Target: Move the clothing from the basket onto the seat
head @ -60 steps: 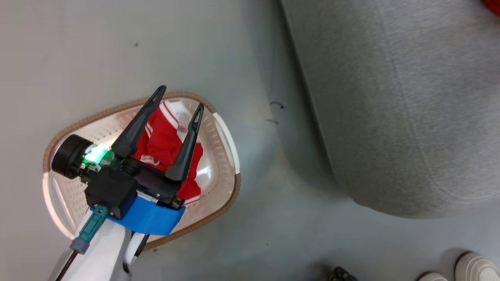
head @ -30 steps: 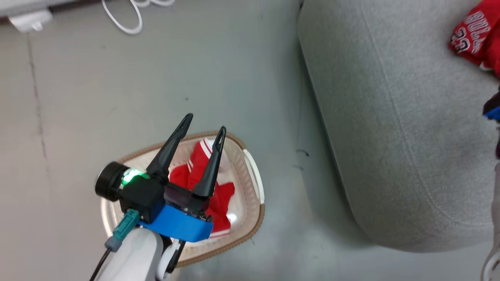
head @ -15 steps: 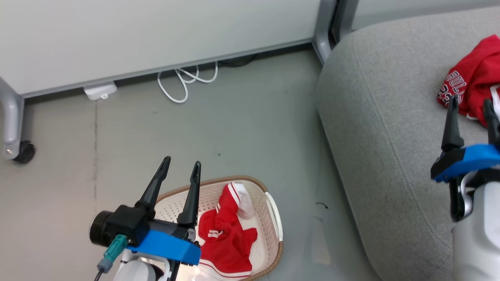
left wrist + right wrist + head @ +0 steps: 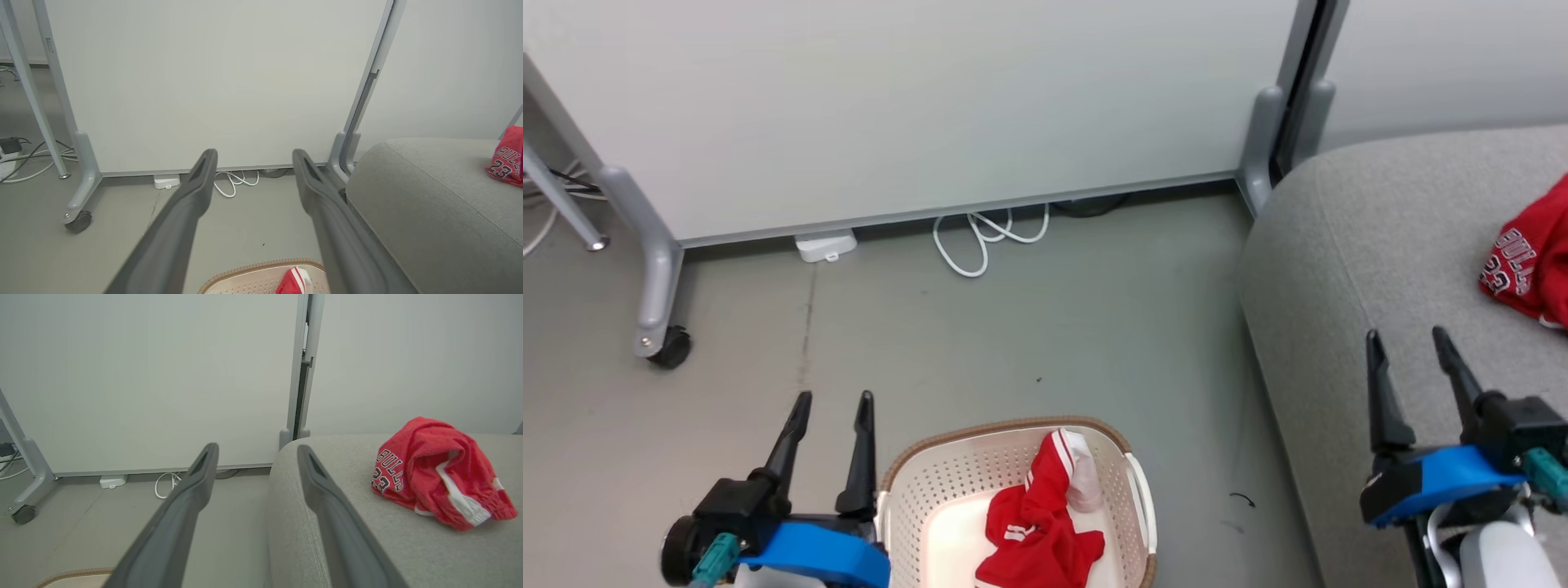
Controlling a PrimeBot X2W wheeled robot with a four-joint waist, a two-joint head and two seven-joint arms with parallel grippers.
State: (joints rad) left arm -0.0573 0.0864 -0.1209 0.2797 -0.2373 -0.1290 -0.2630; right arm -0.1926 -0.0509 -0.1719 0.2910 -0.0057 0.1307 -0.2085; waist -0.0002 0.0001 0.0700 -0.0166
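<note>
Both my grippers are empty with their fingers spread apart. My left gripper (image 4: 834,396) hangs over the floor. The basket (image 4: 1013,428) sits just to its right, and a crumpled red garment (image 4: 1041,531) lies inside, lower than my fingertips. My right gripper (image 4: 1405,331) hovers over the sofa cushion (image 4: 1339,269). A red number-23 garment (image 4: 1523,269) lies on the cushion ahead of this gripper and to its right.

I judge the job half done, with a fetch from the basket now due. For that, my left gripper should swing right, tip down into the basket and pinch a thick fold. Thin fabric may slip.
</note>
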